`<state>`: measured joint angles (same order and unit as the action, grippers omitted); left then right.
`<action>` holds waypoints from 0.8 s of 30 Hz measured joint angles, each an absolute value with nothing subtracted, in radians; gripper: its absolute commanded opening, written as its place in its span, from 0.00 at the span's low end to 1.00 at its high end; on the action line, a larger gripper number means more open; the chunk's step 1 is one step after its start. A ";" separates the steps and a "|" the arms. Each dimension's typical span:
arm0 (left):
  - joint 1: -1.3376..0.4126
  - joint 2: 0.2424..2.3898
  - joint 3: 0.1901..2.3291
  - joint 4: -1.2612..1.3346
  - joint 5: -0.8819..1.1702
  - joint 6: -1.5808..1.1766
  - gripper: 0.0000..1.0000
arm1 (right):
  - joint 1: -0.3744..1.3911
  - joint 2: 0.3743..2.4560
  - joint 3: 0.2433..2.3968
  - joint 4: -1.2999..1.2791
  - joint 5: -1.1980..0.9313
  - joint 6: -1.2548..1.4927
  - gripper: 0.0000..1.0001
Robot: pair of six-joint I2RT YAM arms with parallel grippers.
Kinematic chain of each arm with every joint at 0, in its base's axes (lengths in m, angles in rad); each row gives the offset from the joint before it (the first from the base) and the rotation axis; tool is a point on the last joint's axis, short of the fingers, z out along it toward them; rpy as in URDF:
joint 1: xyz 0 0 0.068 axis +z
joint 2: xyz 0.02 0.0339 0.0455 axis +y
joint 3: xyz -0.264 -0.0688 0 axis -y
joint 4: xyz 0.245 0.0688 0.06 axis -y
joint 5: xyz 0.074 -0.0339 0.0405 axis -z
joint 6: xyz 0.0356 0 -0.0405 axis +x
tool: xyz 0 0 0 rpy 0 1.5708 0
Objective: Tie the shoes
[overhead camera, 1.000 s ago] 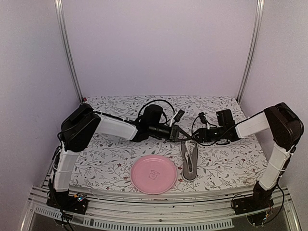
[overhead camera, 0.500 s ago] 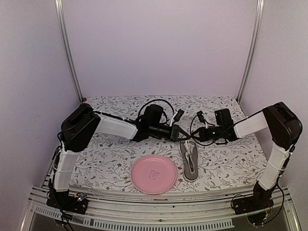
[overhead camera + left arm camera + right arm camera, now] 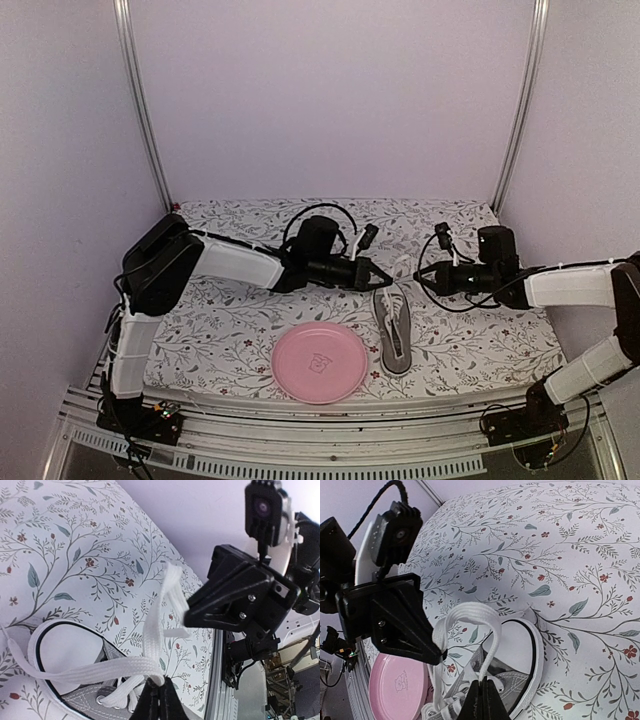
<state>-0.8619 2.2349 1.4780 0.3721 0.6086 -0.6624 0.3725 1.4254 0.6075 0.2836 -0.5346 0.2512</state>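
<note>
Laces are being pinched from both sides above a grey sneaker (image 3: pixel 394 338), which is lying on the flower-printed table (image 3: pixel 230 320) at about 5 o'clock from the table's centre, its white toe cap pointing toward 12 o'clock and its open heel end toward 6 o'clock. A pink plate (image 3: pixel 320 362) is sitting just beside the sneaker at its 9 o'clock. The left gripper (image 3: pixel 159 694) is reaching in from the sneaker's 11 o'clock with its fingers fully closed, and in the left wrist view it is clamping a flat band of the white laces (image 3: pixel 100 671) that is running across the toe cap and into the closed tips. From that pinch another strand is rising and bending toward the tip of the other arm's black fingers at the 2 o'clock side of that view. The right gripper (image 3: pixel 483 694) is coming in from the sneaker's 1 o'clock, also fully closed, and in the right wrist view it is nipping one leg of a lace loop that is arching up over the sneaker's toe end toward 11 o'clock. In the top view the two closed tips are hovering near each other just past the toe end, with lace strands hanging down between them to the eyelets.
</note>
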 measured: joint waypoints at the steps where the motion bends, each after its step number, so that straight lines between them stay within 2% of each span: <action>1: -0.863 2.234 1.478 0.375 0.607 -0.665 0.00 | 0.376 1.398 0.597 0.269 -0.546 0.255 0.02; 11: -0.886 2.234 1.478 0.396 0.602 -0.683 0.00 | 0.524 1.269 0.567 0.201 -0.630 0.336 0.02; 24: -0.890 2.234 1.473 0.414 0.624 -0.684 0.00 | 0.585 1.440 0.582 0.240 -0.505 0.436 0.02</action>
<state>-0.8902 2.2345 1.4727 0.4145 0.6243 -0.6838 0.5850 1.4399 0.5816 0.2398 -0.5053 0.4362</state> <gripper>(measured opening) 0.005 0.022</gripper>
